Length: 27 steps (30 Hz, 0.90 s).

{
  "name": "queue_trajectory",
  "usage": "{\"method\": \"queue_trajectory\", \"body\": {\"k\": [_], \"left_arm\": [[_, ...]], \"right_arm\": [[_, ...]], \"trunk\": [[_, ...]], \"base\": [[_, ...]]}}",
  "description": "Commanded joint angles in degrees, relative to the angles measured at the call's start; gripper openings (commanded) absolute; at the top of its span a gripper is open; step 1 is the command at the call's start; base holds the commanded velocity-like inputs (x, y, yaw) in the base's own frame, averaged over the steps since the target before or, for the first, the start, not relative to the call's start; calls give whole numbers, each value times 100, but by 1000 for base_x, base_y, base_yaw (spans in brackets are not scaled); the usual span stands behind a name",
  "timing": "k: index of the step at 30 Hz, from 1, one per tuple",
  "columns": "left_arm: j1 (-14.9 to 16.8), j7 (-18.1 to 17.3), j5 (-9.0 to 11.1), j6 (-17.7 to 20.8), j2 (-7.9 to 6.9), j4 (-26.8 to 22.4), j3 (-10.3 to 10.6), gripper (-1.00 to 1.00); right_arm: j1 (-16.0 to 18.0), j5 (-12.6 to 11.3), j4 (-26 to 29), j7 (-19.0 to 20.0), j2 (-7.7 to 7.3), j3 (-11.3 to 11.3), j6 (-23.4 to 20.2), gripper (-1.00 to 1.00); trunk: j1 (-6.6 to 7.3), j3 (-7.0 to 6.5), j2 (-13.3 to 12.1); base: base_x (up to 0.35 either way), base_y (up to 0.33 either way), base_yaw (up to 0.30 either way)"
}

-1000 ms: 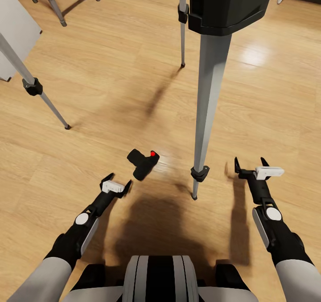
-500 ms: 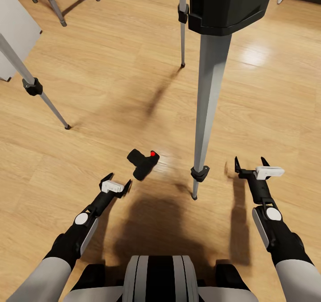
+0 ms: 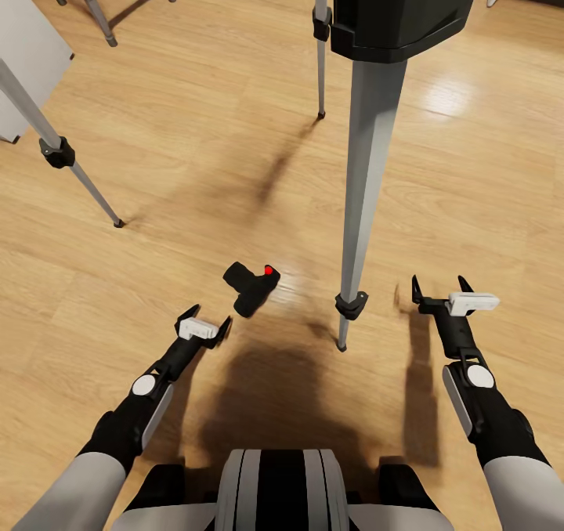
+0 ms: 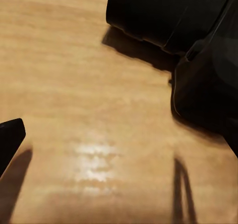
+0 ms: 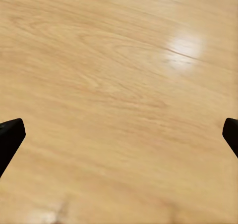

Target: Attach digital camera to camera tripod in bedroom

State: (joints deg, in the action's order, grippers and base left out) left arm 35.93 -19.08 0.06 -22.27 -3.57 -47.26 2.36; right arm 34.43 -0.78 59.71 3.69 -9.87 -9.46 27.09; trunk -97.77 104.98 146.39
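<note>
Small matte-black digital camera [image 3: 252,287] with its red button lying on the light wood plank floor [image 3: 196,163], just ahead of the spread-open left tool [image 3: 205,319], not touching. Right beside the camera, the silver-grey metal tripod [image 3: 368,163] leg. Beyond that leg, right tool [image 3: 440,288] gaping wide over bare planks, well apart from the camera.

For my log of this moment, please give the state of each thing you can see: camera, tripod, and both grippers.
Camera: lying on the wood floor, not attached, not gripped.
Tripod: standing with legs spread, nothing mounted that can be seen.
Left gripper: open, empty, low beside the camera.
Right gripper: open, empty, over bare floor beyond the near tripod leg.
</note>
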Motion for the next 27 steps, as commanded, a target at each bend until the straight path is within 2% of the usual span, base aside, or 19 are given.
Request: {"method": "queue_trajectory", "body": {"k": [1,6,14,22,27], "left_arm": [[2,2,1,-18,1,0,10,100],[2,19,11,-13,91,-12,-60,100],[2,-3,9,300,162,-25,-480,100],[2,-35,3,415,204,-25,-576,100],[2,-182,3,452,210,-43,-590,100]], "right_arm": [[2,-9,-3,38,2,-12,16,100],[2,-9,-3,37,2,-12,14,100],[2,-9,-3,38,3,-7,8,100],[2,-9,-3,38,3,-5,4,100],[2,-9,-3,41,6,-4,9,100]], "trunk": [[1,2,1],[1,2,1],[1,2,1],[1,2,1],[1,2,1]], "base": [[0,0,0],[0,0,0],[0,0,0],[0,0,0],[0,0,0]]}}
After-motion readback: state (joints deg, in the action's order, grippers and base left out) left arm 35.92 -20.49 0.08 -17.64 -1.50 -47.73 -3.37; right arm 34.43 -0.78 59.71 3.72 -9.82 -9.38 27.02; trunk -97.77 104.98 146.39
